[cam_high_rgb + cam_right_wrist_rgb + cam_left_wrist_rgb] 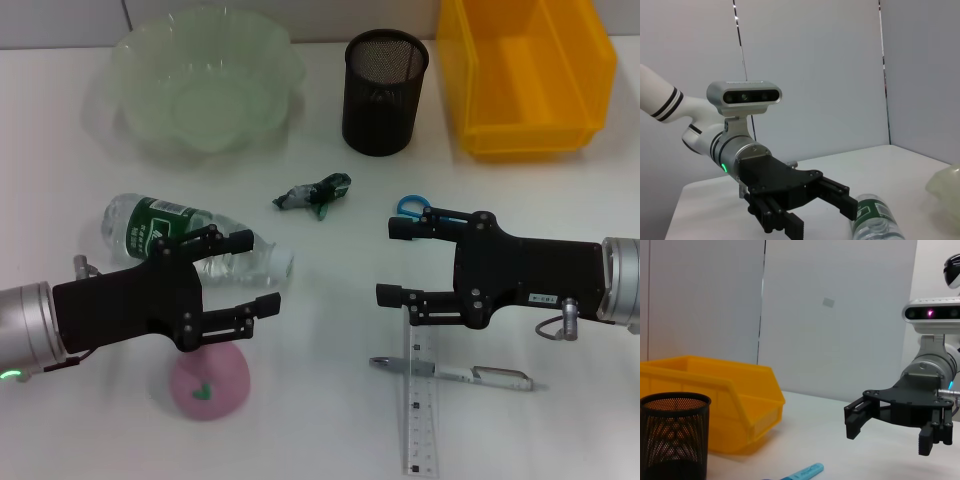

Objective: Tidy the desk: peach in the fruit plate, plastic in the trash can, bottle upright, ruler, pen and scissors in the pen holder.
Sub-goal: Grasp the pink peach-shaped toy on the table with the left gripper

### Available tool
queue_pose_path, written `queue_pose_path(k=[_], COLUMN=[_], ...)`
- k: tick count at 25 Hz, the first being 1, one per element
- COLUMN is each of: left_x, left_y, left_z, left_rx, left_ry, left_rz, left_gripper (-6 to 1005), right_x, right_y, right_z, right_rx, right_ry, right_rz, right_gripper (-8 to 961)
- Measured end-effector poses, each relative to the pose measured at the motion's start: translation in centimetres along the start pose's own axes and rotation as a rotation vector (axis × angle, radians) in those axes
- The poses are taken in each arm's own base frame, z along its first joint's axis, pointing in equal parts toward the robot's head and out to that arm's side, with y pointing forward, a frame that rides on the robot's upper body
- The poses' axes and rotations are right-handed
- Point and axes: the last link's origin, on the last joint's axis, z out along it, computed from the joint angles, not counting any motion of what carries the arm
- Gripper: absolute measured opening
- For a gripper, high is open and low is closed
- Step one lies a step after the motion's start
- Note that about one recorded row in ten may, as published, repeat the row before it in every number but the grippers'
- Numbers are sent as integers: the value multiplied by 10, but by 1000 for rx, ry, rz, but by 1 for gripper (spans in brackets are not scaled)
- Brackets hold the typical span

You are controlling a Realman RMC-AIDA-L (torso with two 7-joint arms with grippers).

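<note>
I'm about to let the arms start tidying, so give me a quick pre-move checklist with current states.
1. Left gripper open, holding nothing: ok.
2. Right gripper open, holding nothing: ok.
3. Bottle upright: not ok, lying on its side.
4. Peach in fruit plate: not ok, on the table.
5. Ruler and pen in pen holder: not ok, on the table.
6. Plastic in trash can: not ok.

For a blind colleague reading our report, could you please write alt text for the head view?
Two black grippers hover open over a white desk: the left gripper above a lying bottle and pink peach, the right gripper above blue-handled scissors, a ruler and a pen. Behind are a plastic scrap, fruit plate, mesh pen holder and yellow bin.
</note>
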Motion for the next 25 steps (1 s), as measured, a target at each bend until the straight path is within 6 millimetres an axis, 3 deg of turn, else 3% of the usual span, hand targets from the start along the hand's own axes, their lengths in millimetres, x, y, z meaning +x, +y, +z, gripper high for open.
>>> queue_pose_path(k=[25], left_x=[12], left_y=[-10], left_z=[4], left_rx=[-84], left_ry=[-100], left_rz=[20], left_gripper=[800], right_x=[2], right_y=[0], right_z=[-5], right_rx=[9], right_ry=[8], right_rz=[6], right_gripper=[790])
